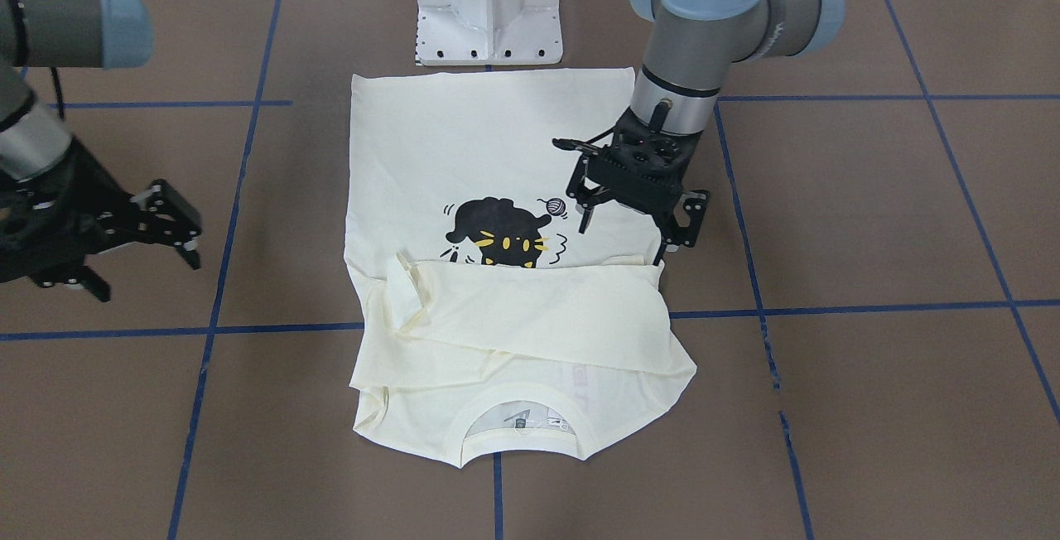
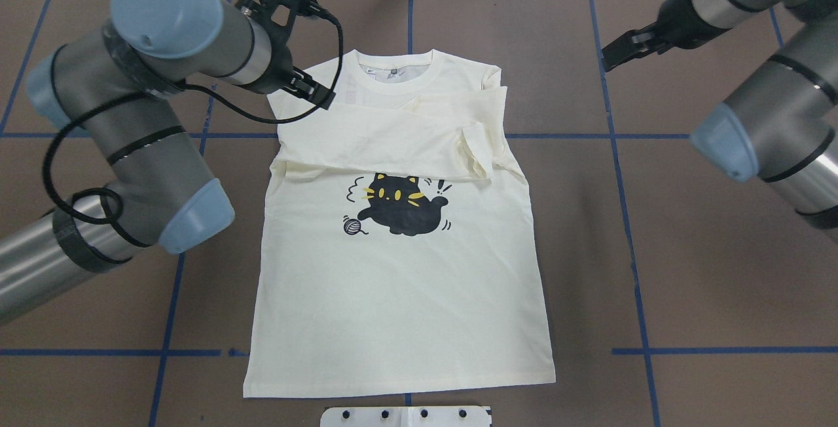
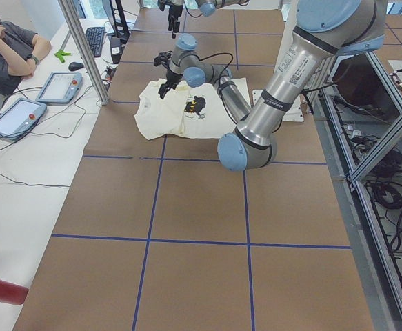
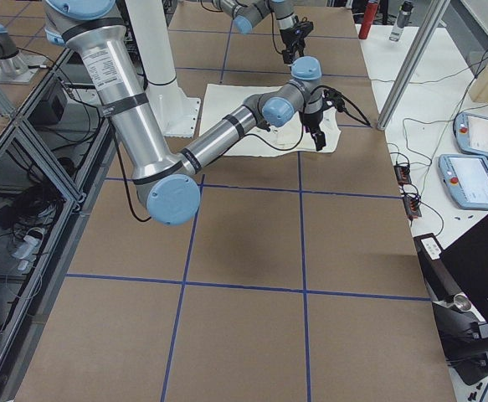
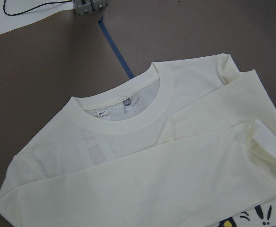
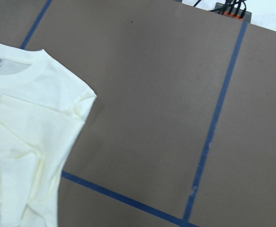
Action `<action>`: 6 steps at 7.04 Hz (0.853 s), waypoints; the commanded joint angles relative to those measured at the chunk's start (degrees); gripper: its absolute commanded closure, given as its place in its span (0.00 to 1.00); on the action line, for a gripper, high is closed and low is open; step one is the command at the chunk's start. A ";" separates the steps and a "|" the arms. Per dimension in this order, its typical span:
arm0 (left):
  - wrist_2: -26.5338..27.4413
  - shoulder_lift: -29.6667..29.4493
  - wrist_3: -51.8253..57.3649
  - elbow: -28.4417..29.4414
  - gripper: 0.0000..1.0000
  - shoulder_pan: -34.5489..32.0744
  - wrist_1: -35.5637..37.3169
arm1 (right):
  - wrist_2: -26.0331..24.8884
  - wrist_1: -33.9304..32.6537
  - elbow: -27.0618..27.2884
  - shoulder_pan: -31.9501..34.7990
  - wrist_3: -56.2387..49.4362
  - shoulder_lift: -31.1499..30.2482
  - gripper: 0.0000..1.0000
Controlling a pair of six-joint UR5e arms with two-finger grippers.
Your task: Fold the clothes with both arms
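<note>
The cream T-shirt [image 1: 497, 142] lies flat on the table, cat print [image 2: 399, 204] up. Both long sleeves [image 1: 538, 308] are folded across the chest, below the collar [image 5: 123, 118]. My left gripper [image 1: 631, 232] hovers well above the shirt's edge beside the sleeve fold, its fingers spread open and empty. My right gripper [image 1: 149, 271] is open and empty over bare table, well off the shirt's other side. The right wrist view shows the shirt's collar, shoulder [image 6: 29, 127] and folded sleeve and bare table. No fingers show in either wrist view.
The white pedestal base [image 1: 489, 18] stands at the shirt's hem end. Blue tape lines [image 1: 828, 308] cross the brown table. An operator [image 3: 11, 48] sits at a side desk with tablets [image 3: 14, 117] beyond the table's far edge.
</note>
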 commanded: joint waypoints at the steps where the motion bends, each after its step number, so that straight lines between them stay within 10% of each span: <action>1: -4.86 6.03 3.16 -3.18 0.00 -5.47 -0.22 | -13.91 -2.96 -1.12 -10.10 6.54 5.42 0.05; 6: -14.46 13.95 8.44 -4.15 0.00 -10.77 -7.87 | -29.84 -14.32 -15.33 -21.81 16.62 20.45 0.19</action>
